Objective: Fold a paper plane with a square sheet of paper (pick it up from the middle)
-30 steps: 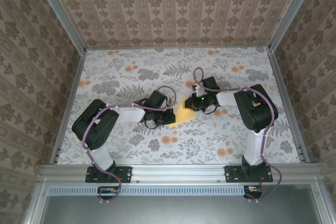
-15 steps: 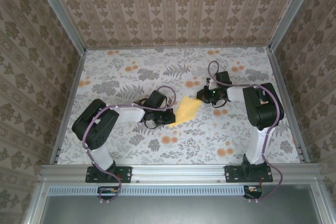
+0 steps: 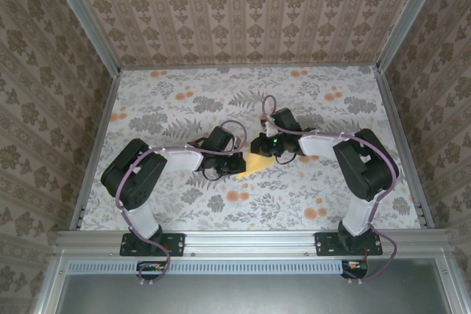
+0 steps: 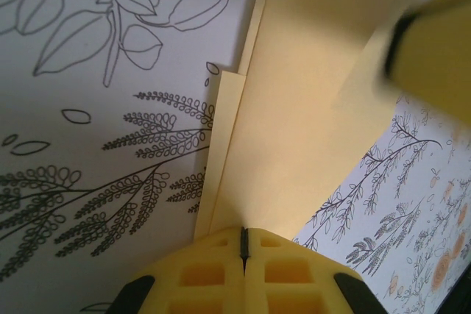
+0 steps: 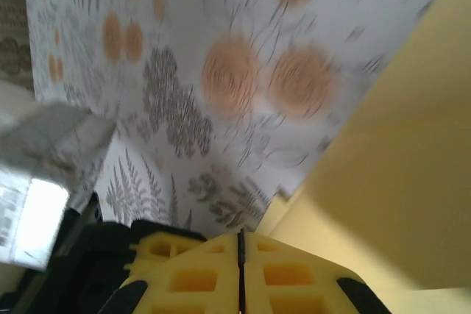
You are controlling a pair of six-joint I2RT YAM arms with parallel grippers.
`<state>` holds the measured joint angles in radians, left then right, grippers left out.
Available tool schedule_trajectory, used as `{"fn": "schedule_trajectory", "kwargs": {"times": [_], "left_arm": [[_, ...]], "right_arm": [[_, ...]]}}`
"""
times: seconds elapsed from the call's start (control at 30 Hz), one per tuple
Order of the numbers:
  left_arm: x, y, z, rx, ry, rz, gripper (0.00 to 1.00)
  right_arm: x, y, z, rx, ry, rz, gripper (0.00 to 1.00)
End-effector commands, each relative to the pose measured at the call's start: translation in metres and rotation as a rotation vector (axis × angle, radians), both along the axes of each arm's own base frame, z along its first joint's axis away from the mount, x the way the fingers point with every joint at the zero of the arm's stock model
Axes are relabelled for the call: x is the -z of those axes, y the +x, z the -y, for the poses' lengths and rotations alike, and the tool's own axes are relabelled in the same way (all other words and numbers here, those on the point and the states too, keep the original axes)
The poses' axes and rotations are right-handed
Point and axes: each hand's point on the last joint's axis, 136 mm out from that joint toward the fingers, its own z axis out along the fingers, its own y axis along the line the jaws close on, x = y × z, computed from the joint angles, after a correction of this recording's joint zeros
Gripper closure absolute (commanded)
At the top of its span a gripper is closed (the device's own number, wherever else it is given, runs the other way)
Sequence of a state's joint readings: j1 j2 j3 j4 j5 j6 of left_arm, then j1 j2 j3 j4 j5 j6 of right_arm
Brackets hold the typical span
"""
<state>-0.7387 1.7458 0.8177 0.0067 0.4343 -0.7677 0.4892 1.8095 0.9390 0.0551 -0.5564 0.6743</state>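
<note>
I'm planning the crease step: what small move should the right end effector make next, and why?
Probably slide the closed right end effector along the folded pale-yellow square paper sheet to flatten its crease: layered edges show in the left wrist view, and the closed left end effector rests at its corner.

The paper (image 3: 252,165) is plain pale yellow. Around it the table (image 3: 169,112) is white with grey fern sprigs and orange flowers. Behind it, walls (image 3: 243,12) show beige-brown floral stripes. Beside it, arms (image 3: 176,155) are black and white, cables (image 3: 234,122) purple.
</note>
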Motion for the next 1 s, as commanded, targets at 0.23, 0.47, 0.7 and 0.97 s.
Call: {"fn": "schedule_trajectory", "kwargs": {"times": [0.23, 0.47, 0.7, 0.97], "left_arm": [[0.032, -0.028, -0.025, 0.019, 0.133, -0.128, 1.0], [0.02, -0.032, -0.023, 0.052, 0.117, -0.13, 1.0], [0.012, -0.039, -0.028, 0.054, 0.119, -0.141, 1.0], [0.012, -0.045, -0.035, 0.049, 0.138, -0.153, 1.0]], "right_arm": [[0.046, -0.02, 0.004, 0.028, -0.069, -0.147, 0.92], [0.072, -0.029, 0.023, 0.054, -0.204, -0.233, 0.92], [0.083, -0.033, 0.033, 0.071, -0.268, -0.273, 0.92], [0.087, -0.035, 0.038, 0.076, -0.3, -0.284, 0.92]]}}
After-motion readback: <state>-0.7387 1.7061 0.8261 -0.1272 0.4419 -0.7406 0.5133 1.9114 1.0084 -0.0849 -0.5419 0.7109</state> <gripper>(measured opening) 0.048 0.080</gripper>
